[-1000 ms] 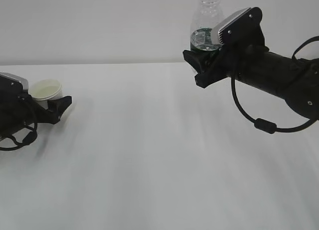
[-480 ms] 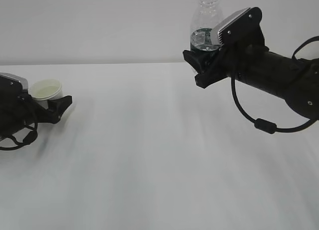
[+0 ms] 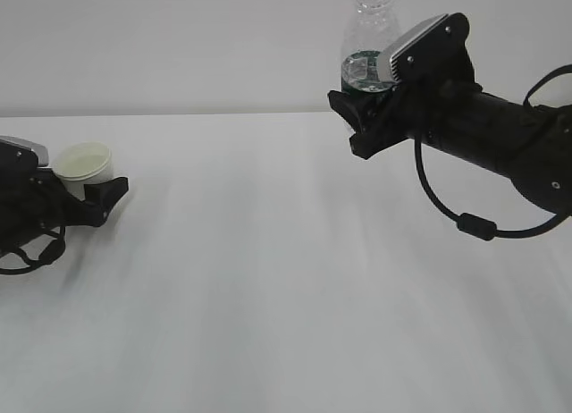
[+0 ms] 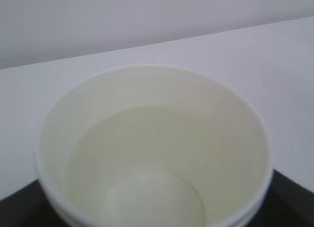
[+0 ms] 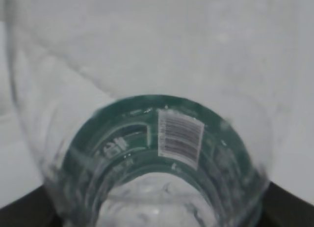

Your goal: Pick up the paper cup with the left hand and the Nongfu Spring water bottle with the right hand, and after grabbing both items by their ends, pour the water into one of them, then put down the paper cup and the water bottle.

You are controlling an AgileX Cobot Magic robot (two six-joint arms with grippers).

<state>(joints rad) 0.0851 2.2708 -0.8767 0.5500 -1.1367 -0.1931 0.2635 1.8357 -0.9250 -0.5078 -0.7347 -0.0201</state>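
The paper cup (image 3: 84,166) stands upright on the white surface (image 3: 286,288) at its far left, well apart from the Nongfu Spring water bottle (image 3: 368,51), which is up on the right. The left hand (image 3: 40,212) lies low on the surface beside the cup, and its claw (image 3: 94,194) sits around the cup's lower body, with one black finger (image 3: 109,196) showing on the cup's bottle side. The claw stands wide; whether its fingers press on the cup or merely flank it cannot be told. From the left wrist view, the cup (image 4: 152,148) fills the picture, rim up, with clear water (image 4: 142,163) lying pale yellowish against its cream inside.

The right hand (image 3: 474,118) reaches in from the right, above the surface, with its claw (image 3: 357,109) closed on the bottle's lower part. The bottle stands upright in the grip, neck upward, its green label band (image 3: 362,73) just above the claw. The right wrist view looks along the clear ribbed bottle (image 5: 147,89), showing the green label (image 5: 122,133) with a barcode (image 5: 179,137) and the black claw tips at the bottom corners.
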